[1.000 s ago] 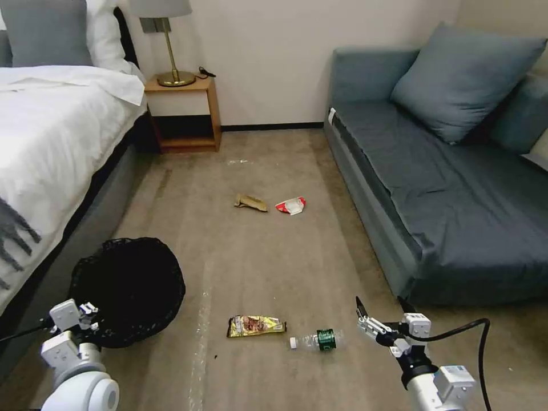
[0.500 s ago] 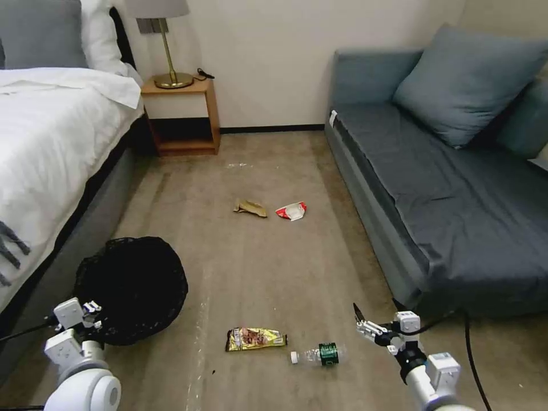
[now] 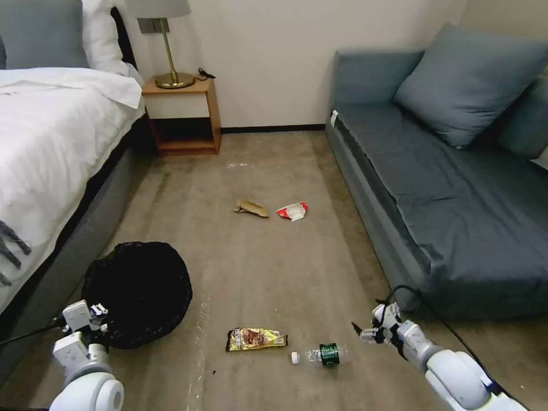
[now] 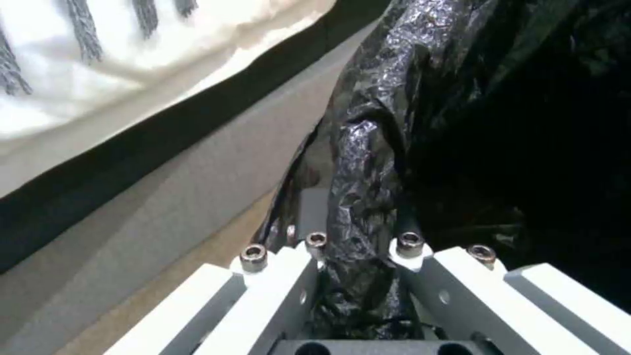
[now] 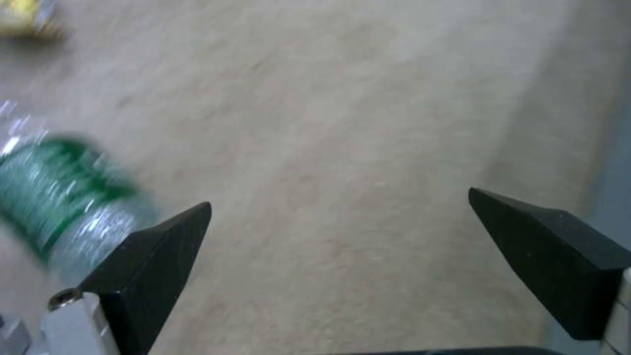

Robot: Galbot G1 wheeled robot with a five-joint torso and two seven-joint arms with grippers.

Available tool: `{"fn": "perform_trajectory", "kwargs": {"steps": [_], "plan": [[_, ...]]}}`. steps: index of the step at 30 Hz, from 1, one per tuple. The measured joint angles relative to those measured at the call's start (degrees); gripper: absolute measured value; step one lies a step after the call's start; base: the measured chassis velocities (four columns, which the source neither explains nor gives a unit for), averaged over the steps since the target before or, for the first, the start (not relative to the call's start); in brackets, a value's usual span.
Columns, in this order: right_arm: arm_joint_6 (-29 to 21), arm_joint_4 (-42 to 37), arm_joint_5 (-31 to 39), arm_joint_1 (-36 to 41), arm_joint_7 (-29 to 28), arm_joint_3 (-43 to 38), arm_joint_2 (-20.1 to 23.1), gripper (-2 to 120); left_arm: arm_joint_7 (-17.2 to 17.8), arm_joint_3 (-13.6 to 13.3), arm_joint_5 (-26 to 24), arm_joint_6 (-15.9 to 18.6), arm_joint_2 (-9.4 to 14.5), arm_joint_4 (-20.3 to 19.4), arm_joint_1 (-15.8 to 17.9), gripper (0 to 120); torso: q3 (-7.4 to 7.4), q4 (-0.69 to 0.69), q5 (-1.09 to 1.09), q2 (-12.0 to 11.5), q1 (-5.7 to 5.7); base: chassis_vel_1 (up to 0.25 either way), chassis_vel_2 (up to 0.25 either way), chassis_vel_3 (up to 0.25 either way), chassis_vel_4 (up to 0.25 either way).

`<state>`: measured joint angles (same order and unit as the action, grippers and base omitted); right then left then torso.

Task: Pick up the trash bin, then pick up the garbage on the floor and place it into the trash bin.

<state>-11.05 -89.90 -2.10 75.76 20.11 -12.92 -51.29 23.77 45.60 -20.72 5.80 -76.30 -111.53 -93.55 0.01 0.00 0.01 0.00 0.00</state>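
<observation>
The trash bin (image 3: 140,291), lined with a wrinkly black bag, is held up off the carpet beside the bed. My left gripper (image 3: 96,319) is shut on its near rim; in the left wrist view the bag's rim (image 4: 368,162) is pinched in that gripper (image 4: 362,249). Garbage lies on the floor: a yellow-brown snack wrapper (image 3: 256,338), a clear bottle (image 3: 319,355) with a green label, a tan paper wad (image 3: 251,208) and a red-and-white wrapper (image 3: 292,211). My right gripper (image 3: 365,326) hangs open low over the carpet, just right of the bottle (image 5: 59,202); its black fingertips (image 5: 171,236) stand wide apart, nothing in the gripper (image 5: 338,199).
A bed (image 3: 51,142) with white sheets runs along the left. A grey sofa (image 3: 456,205) lines the right. A wooden nightstand (image 3: 182,114) with a lamp stands at the far wall. Bare carpet (image 3: 268,262) lies between bed and sofa.
My right arm has dropped and swung down toward the floor beside the bottle, still open. The left gripper keeps its hold on the bin's rim. The camera shifted slightly.
</observation>
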Motion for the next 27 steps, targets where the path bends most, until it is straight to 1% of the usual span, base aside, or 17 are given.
{"fn": "perform_trajectory", "kwargs": {"steps": [2, 5, 7, 11, 17, 21, 27], "plan": [[0.53, 1.64, -1.58, -1.79, 2.92, 2.12, 0.16, 100, -0.13, 0.08, 0.57, -0.02, -0.32, -0.58, -0.27, 3, 0.0, 0.0, -0.01, 0.0, 0.0, 0.0, 0.0, 0.0, 0.0], [0.81, 1.81, -2.88, -2.49, 4.94, 3.45, 0.03, 100, -0.2, 0.17, 1.03, -0.04, -0.62, -1.37, -0.62, 3, 0.0, 0.0, 0.01, 0.0, 0.0, 0.0, 0.0, 0.0, 0.0], [0.36, 0.39, -3.23, -2.04, 6.45, 3.87, -0.04, 100, -0.26, 0.33, 1.25, -0.05, -0.87, -2.05, -1.03, 3, 0.0, 0.01, -0.01, 0.0, 0.0, 0.0, 0.0, 0.0, 0.0], [0.21, -1.91, -3.6, -0.72, 7.74, 4.6, 0.69, 100, -0.29, 0.55, 1.42, -0.42, -1.18, -2.75, -1.66, 3, -0.01, 0.0, -0.01, 0.0, 0.0, 0.0, 0.0, 0.0, 0.0], [0.52, -2.58, -4.71, -1.16, 8.55, 6.87, 1.28, 100, -0.47, 0.6, 2.03, -1.51, -1.64, -3.15, -3.21, 3, -0.01, 0.0, -0.01, 0.0, 0.0, 0.0, 0.0, 0.0, 0.0], [0.65, -2.17, -5.27, -1.7, 8.55, 7.66, 1.12, 100, -0.49, 0.67, 2.41, -1.98, -1.83, -3.16, -3.64, 3, 0.0, 0.01, -0.01, 0.0, 0.0, 0.0, 0.0, 0.0, 0.0], [1.38, -0.78, -6.87, -2.14, 8.62, 9.14, 0.25, 100, -0.49, 0.51, 2.74, -2.21, -2.98, -3.48, -4.54, 3, -0.01, 0.0, -0.01, 0.0, 0.0, 0.0, 0.0, 0.0, 0.0]]}}
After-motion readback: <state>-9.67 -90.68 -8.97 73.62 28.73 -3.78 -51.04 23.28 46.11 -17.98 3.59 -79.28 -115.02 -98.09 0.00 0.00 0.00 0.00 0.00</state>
